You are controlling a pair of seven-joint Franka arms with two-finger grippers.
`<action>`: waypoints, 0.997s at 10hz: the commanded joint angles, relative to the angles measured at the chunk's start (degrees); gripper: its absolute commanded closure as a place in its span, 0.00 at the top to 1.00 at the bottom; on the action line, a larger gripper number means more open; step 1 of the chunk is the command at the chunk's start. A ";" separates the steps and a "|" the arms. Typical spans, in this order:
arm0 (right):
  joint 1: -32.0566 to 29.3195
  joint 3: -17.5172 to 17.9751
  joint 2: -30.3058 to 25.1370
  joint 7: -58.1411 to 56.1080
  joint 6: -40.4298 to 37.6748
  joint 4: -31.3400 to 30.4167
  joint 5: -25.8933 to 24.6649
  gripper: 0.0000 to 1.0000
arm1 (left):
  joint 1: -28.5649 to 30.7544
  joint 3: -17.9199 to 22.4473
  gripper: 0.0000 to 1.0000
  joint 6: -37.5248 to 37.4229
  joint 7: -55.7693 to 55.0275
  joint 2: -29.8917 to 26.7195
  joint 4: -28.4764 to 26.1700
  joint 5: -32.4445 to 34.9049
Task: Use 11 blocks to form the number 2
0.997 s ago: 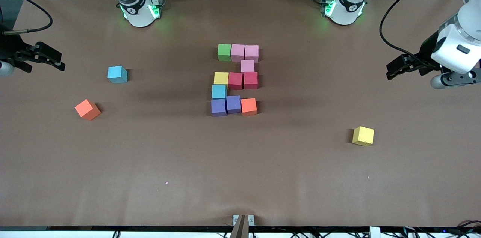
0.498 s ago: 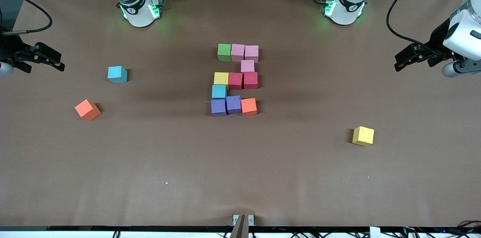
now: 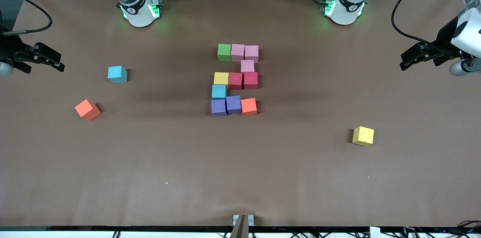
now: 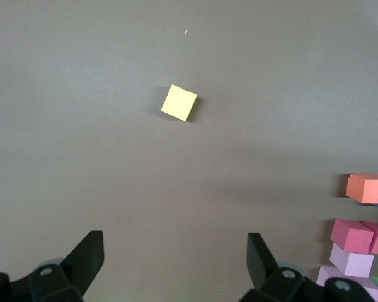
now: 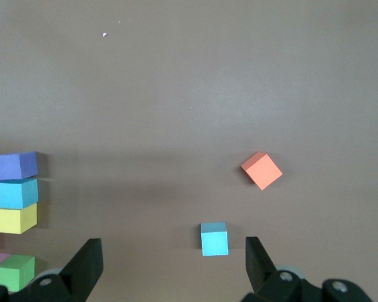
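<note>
Currently the brown paper-covered table (image 3: 240,163) is carrying fourteen small matte foam cubes.

Item 1: the blocky multicoloured number 2 (image 3: 235,79), sitting at the centre of the front frame, eleven cubes touching or nearly so. Top row, farthest from the front camera: green cube (image 3: 224,51), then two pink cubes (image 3: 244,52). Second row: one pink cube (image 3: 247,66) under the end of the top row toward the left arm's end of the table. Middle row: yellow cube (image 3: 221,78), then two red cubes (image 3: 243,80). Fourth row: light blue cube (image 3: 219,91) under the yellow one. Bottom row, nearest the front camera: two purple cubes (image 3: 226,105) and an orange cube (image 3: 248,106), sitting slightly uneven.

Item 2: loose light blue cube (image 3: 117,74), lying in the left part of the front frame, well apart from the digit.

Item 3: loose orange cube (image 3: 87,109), lying turned at an angle, lower left of the loose blue one.

Item 4: loose yellow cube (image 3: 363,135), lying in the lower right part of the front frame, well apart from the digit.

Item 5: left gripper (image 3: 407,62), hanging over the table at the right edge of the front frame, fingers (image 4: 87,257) spread wide, holding nothing.

Item 6: right gripper (image 3: 56,62), waiting over the table at the left edge of the front frame, fingers (image 5: 88,260) spread wide, holding nothing.
</note>
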 commanded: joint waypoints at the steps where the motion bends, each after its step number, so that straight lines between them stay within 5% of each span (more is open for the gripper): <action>1: -1.01 -0.07 0.61 1.13 0.81 1.07 -0.85 1.00 | -0.52 0.55 1.00 -0.68 1.03 -1.57 -0.69 0.31; 10: -4.00 0.01 2.28 1.57 3.72 0.98 0.03 1.00 | -0.70 0.64 1.00 -1.47 1.03 -2.45 -0.61 0.58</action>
